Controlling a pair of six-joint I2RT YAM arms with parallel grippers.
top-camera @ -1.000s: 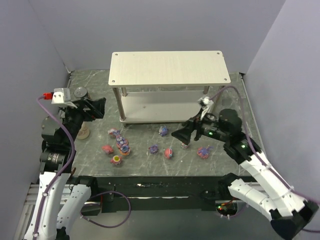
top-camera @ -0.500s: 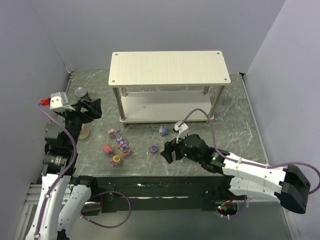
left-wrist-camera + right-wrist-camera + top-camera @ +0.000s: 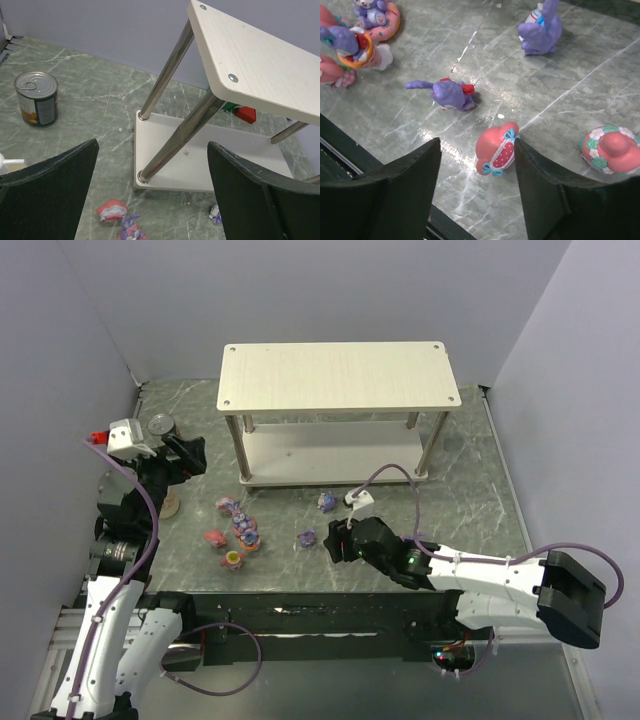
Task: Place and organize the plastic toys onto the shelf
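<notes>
While the right arm is reaching leftward across the near part of the marbled table (image 3: 470, 490), the right gripper (image 3: 477, 150) is hanging low with its jaws apart. A red hooded toy (image 3: 495, 150) is lying on the table between its two fingers (image 3: 395, 195); whether either finger is touching it cannot be told. A purple rabbit-eared toy (image 3: 451, 94) is lying on its side just left of the gripper, and a second purple toy (image 3: 327, 501) is sitting farther off, close to the near edge of the shelf (image 3: 340, 375). A pink flower-capped toy (image 3: 612, 152) is resting beside the right finger. More toys are lying in a cluster (image 3: 240, 532) farther left, all on the table on the near side of the shelf.

The shelf is standing upright at the far middle of the table, its pale top board above the lower board (image 3: 220, 160) on silver posts. The left gripper (image 3: 152, 147) is hovering above the table's left side with its jaws wide apart, facing the shelf's left end. A tin can (image 3: 36, 98) is standing upright at the far left, well apart from the shelf.
</notes>
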